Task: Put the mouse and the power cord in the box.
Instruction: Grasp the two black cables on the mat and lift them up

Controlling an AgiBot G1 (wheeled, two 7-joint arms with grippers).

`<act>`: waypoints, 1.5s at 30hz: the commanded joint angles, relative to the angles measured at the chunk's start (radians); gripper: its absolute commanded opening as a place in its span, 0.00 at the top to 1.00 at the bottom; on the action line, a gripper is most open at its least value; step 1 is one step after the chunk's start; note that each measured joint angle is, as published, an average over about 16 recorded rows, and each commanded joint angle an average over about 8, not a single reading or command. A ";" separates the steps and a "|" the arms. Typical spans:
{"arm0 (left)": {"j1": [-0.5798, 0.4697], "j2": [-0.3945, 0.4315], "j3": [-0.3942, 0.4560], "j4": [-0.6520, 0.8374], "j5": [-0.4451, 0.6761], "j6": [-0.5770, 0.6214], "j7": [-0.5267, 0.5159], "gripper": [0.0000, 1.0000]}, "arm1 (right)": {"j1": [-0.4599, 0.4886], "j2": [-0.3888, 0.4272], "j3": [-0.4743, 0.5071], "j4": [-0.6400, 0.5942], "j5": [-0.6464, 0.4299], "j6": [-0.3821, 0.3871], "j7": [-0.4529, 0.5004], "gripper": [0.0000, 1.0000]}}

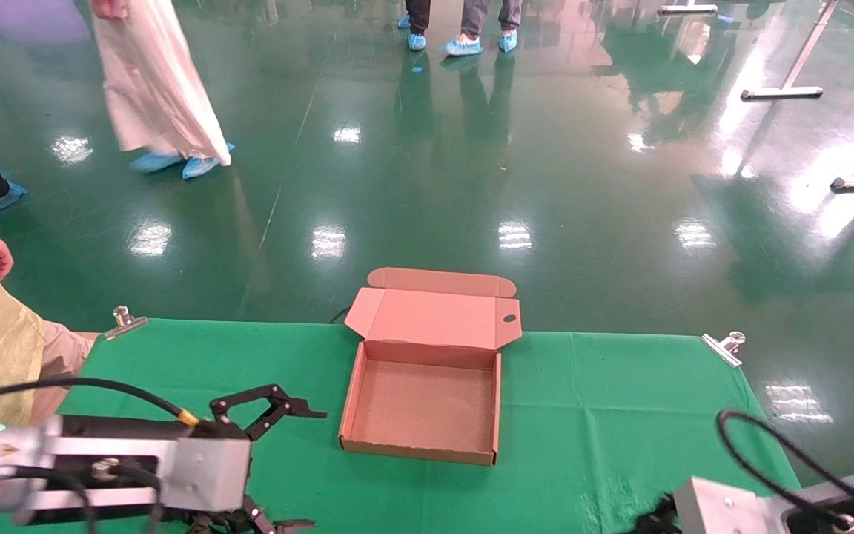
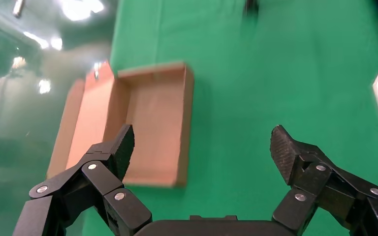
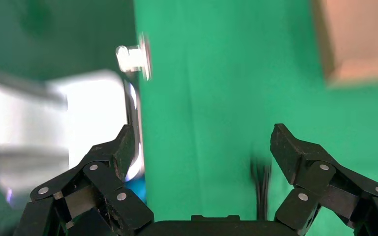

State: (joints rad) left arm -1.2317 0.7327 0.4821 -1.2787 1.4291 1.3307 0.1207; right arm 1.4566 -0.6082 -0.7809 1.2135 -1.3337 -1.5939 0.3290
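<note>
Left gripper (image 1: 282, 463): low at table's left, jaws spread wide, holding nothing. Box (image 1: 427, 397): centre of green cloth (image 1: 605, 415), lid hinged back, interior bare; light, thin-walled card, likely to slide if nudged. Mouse: not visible. Power cord: partly visible behind the box's left side. Right gripper (image 3: 199, 162): low right, jaws wide, unloaded. Beyond: glossy green floor (image 1: 545, 148), bystanders

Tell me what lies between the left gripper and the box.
Only bare green cloth: the head view shows nothing between the open left gripper and the open, empty box.
</note>
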 commanded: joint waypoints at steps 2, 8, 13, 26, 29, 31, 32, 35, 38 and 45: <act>-0.015 0.031 0.037 0.020 0.118 -0.039 0.051 0.00 | 0.068 -0.008 -0.107 -0.030 -0.101 -0.001 0.011 0.00; -0.064 0.105 0.118 0.166 0.291 -0.064 0.177 0.00 | 0.182 -0.078 -0.301 -0.174 -0.255 0.002 -0.049 0.00; -0.137 0.151 0.168 0.350 0.368 -0.032 0.294 0.00 | 0.230 -0.169 -0.405 -0.358 -0.302 0.014 -0.159 0.00; -0.257 0.239 0.246 0.712 0.517 -0.104 0.561 0.00 | 0.212 -0.377 -0.440 -0.745 -0.321 0.177 -0.432 0.00; -0.261 0.272 0.260 0.774 0.540 -0.138 0.598 0.00 | 0.203 -0.412 -0.436 -0.803 -0.317 0.212 -0.469 0.00; -0.265 0.291 0.266 0.811 0.551 -0.156 0.618 0.00 | 0.197 -0.432 -0.433 -0.838 -0.312 0.230 -0.490 0.00; -0.268 0.299 0.269 0.829 0.555 -0.163 0.627 0.00 | 0.194 -0.442 -0.431 -0.856 -0.310 0.238 -0.500 0.00; -0.280 0.320 0.276 0.878 0.565 -0.175 0.653 0.00 | 0.183 -0.471 -0.427 -0.907 -0.305 0.261 -0.529 0.00; -0.291 0.331 0.279 0.922 0.569 -0.178 0.678 0.00 | 0.174 -0.500 -0.425 -0.955 -0.300 0.279 -0.555 0.00; -0.311 0.340 0.273 1.006 0.555 -0.178 0.741 0.00 | 0.155 -0.558 -0.418 -1.047 -0.288 0.302 -0.610 0.00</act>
State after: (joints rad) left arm -1.5415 1.0734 0.7545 -0.2759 1.9837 1.1517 0.8570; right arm 1.6141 -1.1610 -1.1994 0.1718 -1.6230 -1.2920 -0.2803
